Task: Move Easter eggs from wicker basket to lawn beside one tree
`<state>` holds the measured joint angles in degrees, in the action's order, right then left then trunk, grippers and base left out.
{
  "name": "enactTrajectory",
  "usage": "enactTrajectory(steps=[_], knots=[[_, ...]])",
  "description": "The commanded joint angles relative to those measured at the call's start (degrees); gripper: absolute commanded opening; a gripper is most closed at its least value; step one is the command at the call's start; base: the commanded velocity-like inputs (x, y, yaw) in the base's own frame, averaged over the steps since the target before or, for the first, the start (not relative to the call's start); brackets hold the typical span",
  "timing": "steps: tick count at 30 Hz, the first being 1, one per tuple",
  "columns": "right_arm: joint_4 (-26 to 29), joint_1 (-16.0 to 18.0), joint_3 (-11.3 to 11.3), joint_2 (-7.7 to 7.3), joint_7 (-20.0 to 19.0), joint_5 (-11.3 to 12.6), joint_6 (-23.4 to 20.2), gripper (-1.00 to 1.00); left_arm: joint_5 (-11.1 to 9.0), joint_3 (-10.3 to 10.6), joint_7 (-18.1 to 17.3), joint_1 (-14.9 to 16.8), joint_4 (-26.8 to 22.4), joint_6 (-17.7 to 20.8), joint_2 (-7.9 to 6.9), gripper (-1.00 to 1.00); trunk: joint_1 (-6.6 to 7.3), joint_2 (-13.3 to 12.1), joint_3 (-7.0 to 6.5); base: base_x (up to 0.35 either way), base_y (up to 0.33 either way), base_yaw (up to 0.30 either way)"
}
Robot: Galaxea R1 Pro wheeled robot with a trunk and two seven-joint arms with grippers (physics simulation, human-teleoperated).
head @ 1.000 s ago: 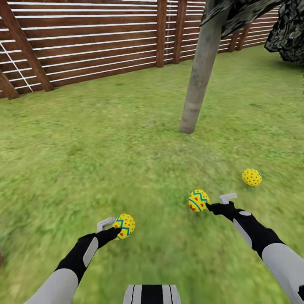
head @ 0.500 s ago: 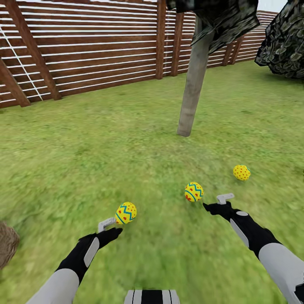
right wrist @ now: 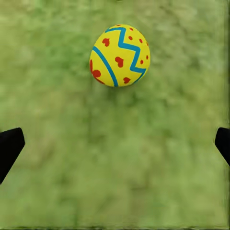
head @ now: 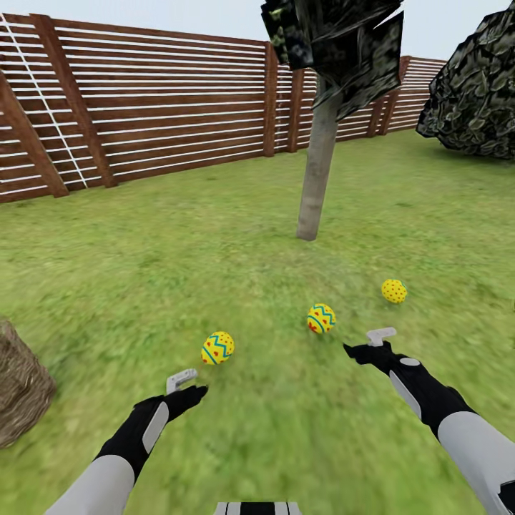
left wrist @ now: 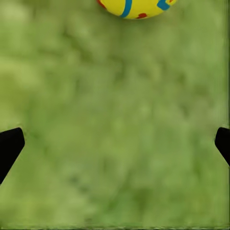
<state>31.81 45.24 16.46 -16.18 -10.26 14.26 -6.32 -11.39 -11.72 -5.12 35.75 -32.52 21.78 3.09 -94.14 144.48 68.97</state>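
Lying egg (head: pixel 217 347) beyond left hand (head: pixel 187 385)

You have nothing to read here: no words, labels, brands or numbers appear anywhere. The eggs (head: pixel 217 347) carry only painted zigzags, hearts and dots, not letters.

Outdoors, on wide, mottled green grass (head: pixel 179 236) under even daylight. Ringed at the back by a dark brown fence of horizontal wooden slats (head: pixel 157 121) with sturdy upright and slanted posts. Above it, pale grey-blue sky (head: pixel 143 13). At far right, a low, rounded, dark green bush (head: pixel 476 93).
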Motion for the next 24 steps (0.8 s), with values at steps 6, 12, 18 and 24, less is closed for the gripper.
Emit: enactTrajectory(steps=[6,12,18,24], knots=[[0.0,0.0,0.3,-0.08,0.1,0.6,-0.3,1.0,-0.2,-0.4,-0.2,0.0,0.2,0.5,0.08,1.0,0.2,-0.1,-1.87,-0.345,0.0,0.0],[0.0,0.0,0.3,-0.02,0.1,0.6,-0.3,1.0,-0.2,-0.4,-0.2,0.0,0.2,0.5,0.46,1.0,0.35,-0.1,-3.77,-0.345,0.0,0.0],[-0.1,0.0,0.3,0.01,0.1,0.6,-0.3,1.0,-0.1,-0.4,-0.2,0.0,0.3,0.5,0.86,1.0,0.51,-0.2,-5.67,-0.345,0.0,0.0],[-0.2,0.0,0.3,0.01,0.1,0.7,-0.3,1.0,-0.1,-0.4,-0.2,0.0,0.3,0.5,0.79,1.0,0.66,-0.3,-7.57,-0.345,0.0,0.0]])
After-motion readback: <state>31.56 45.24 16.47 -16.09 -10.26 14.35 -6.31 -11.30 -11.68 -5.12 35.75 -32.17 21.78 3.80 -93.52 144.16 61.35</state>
